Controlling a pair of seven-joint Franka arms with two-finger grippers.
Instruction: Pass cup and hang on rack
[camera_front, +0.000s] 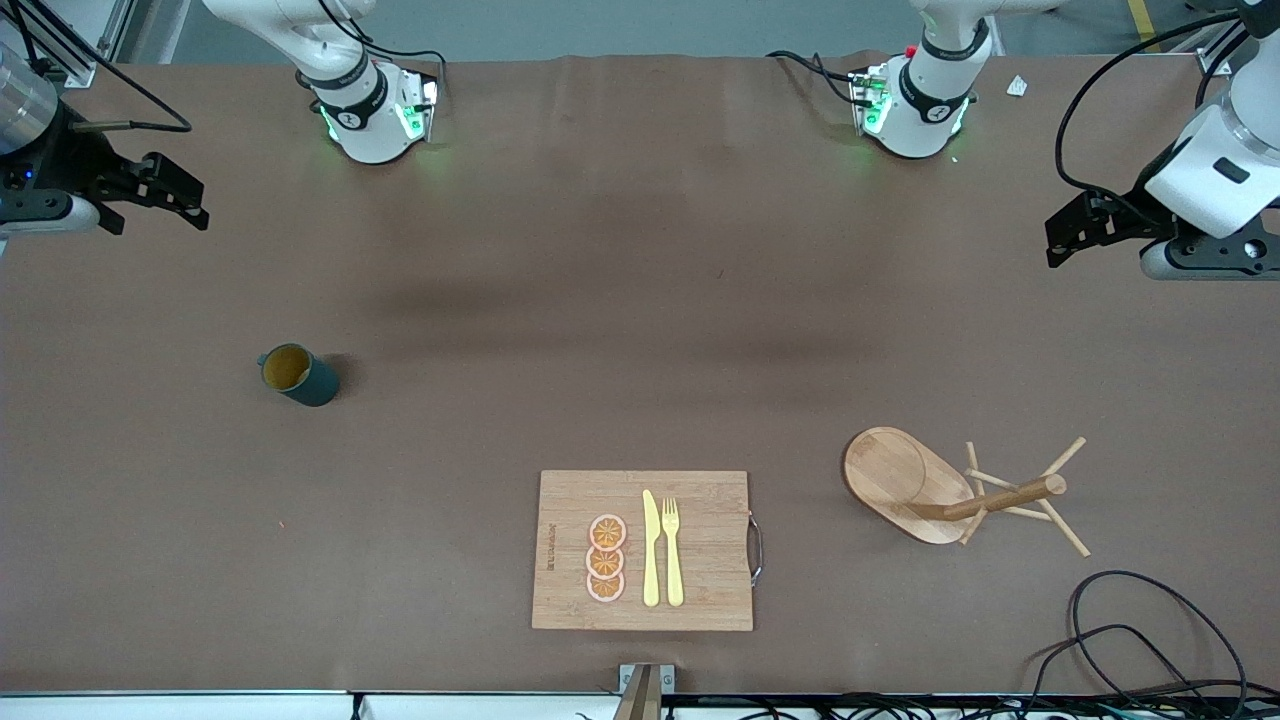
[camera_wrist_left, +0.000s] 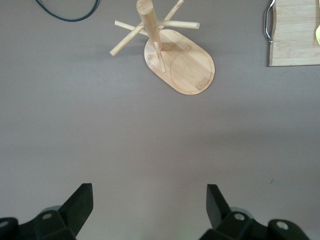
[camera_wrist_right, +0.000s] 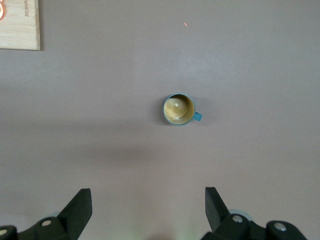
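The dark teal cup (camera_front: 298, 374) stands upright on the brown table toward the right arm's end; the right wrist view shows its tan inside (camera_wrist_right: 179, 109) and its small handle. The wooden rack (camera_front: 950, 490) stands toward the left arm's end, nearer the front camera, with its post and pegs over an oval base; it also shows in the left wrist view (camera_wrist_left: 170, 50). My right gripper (camera_front: 185, 200) is open and empty, high above the table's end, well clear of the cup. My left gripper (camera_front: 1062, 240) is open and empty, high above its end of the table.
A bamboo cutting board (camera_front: 645, 550) with orange slices, a yellow knife and a yellow fork lies near the front edge in the middle. Black cables (camera_front: 1140, 640) lie at the front corner by the rack.
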